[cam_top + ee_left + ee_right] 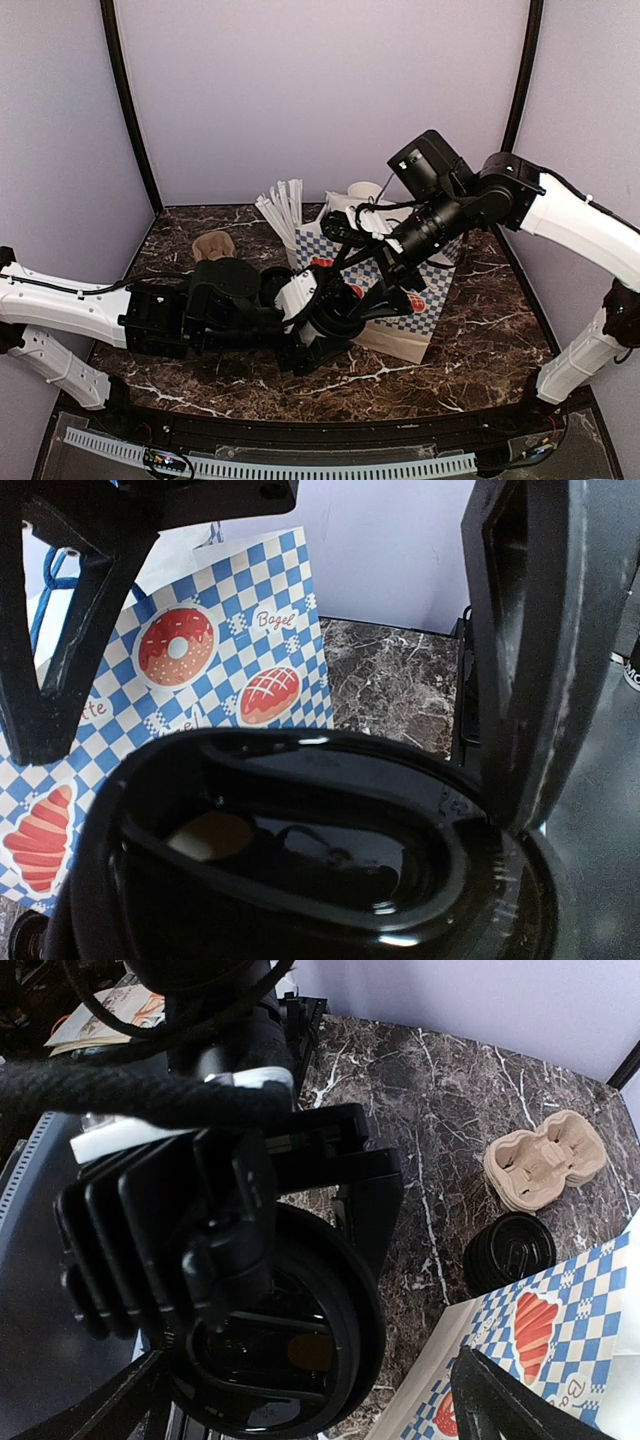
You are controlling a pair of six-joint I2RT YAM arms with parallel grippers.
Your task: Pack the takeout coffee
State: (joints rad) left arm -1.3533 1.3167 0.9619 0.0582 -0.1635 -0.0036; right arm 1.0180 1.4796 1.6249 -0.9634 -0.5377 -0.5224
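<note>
The black plastic lid [335, 322] is on the white cup held between the fingers of my left gripper [322, 318], just in front of the checkered paper bag [420, 312]. In the left wrist view the lid [300, 880] fills the bottom, with one finger on each side of its rim. The white cup is hidden under the lid and gripper. My right gripper [378, 298] hovers over the lid [290, 1350] with its jaws wide apart and empty; both fingertips show at the bottom of the right wrist view.
The bag [200, 650] with pastry prints stands behind the lid [560, 1330]. A cup of white straws [283, 210] and white cups [365, 192] stand at the back. The brown pulp carrier [545, 1160] and a stack of spare black lids [510, 1250] sit left of the bag.
</note>
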